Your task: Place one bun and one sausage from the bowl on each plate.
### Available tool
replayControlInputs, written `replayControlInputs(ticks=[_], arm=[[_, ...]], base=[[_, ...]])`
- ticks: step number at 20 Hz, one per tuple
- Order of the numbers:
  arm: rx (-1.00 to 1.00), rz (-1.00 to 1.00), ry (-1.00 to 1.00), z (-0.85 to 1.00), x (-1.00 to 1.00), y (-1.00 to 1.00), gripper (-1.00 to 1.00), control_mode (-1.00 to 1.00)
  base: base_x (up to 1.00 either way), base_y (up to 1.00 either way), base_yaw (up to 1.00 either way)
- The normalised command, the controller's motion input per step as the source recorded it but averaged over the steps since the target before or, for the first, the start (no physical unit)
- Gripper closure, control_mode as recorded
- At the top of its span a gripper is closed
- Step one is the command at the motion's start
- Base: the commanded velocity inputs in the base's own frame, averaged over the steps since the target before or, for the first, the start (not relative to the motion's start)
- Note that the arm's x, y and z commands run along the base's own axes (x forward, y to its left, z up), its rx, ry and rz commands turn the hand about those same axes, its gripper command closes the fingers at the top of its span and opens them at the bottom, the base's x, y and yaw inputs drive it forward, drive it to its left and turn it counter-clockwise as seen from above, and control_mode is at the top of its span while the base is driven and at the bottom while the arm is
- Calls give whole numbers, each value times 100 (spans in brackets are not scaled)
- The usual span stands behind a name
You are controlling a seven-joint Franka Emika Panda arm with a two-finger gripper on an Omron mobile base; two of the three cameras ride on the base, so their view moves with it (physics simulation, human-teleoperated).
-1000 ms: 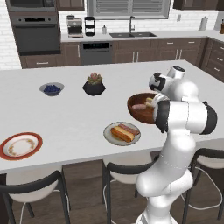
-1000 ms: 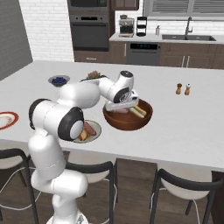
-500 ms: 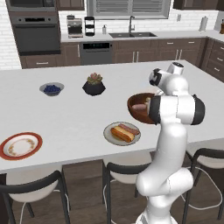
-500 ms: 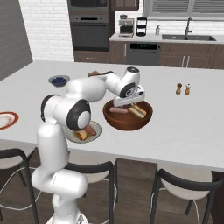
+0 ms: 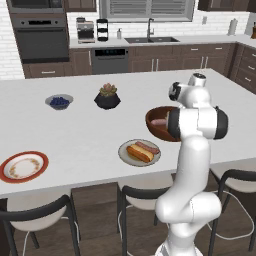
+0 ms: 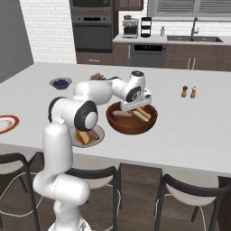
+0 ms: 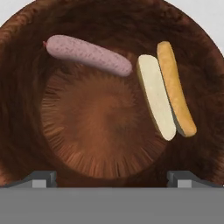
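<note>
A: Where does the robot stand with the buns and sausages?

B: The pale grey plate (image 5: 139, 152) near the counter (image 5: 90, 135) edge already carries a bun and a sausage side by side. The orange-rimmed plate (image 5: 23, 166) far off to the left has nothing on it, so by that showing the job is about half done.

A: And the bowl?

B: The reddish-brown bowl (image 6: 131, 119) sits on the counter just beyond the grey plate. One sausage (image 7: 87, 54) and one bun (image 7: 165, 94) remain in it, lying against the sloping wall with the bowl's middle bare. The two lie close together at one end but apart enough to be taken singly.

A: What is the pincer doing?

B: The pincer (image 7: 111, 177) hangs straight over the bowl, looking down into it. Its two tips sit wide apart, with nothing between them. It is probably held centred and spread so it can drop on either piece.

A: Which one looks easier?

B: Likely the sausage: it lies clear on its own, while the bun is split, its halves leaning together, and could slip apart if pinched badly. The carry to the orange-rimmed plate will be long, since that plate is well apart from the bowl.
</note>
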Motion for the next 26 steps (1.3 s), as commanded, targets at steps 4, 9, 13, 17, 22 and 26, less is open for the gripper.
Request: replayControlInputs(ticks=[4, 9, 13, 17, 22, 26], arm=[[-10, 6, -5, -45, 1, 0, -100, -100], [-4, 2, -3, -28, 20, 0, -100, -100], [0, 0, 0, 0, 40, -8, -100, -100], [0, 0, 0, 0, 46, -13, -100, -100], [0, 0, 0, 0, 33, -13, -100, -100], [0, 0, 0, 0, 24, -8, -100, -100]], base=[[0, 0, 0], [0, 0, 0], [0, 0, 0], [0, 0, 0], [0, 0, 0], [0, 0, 0]])
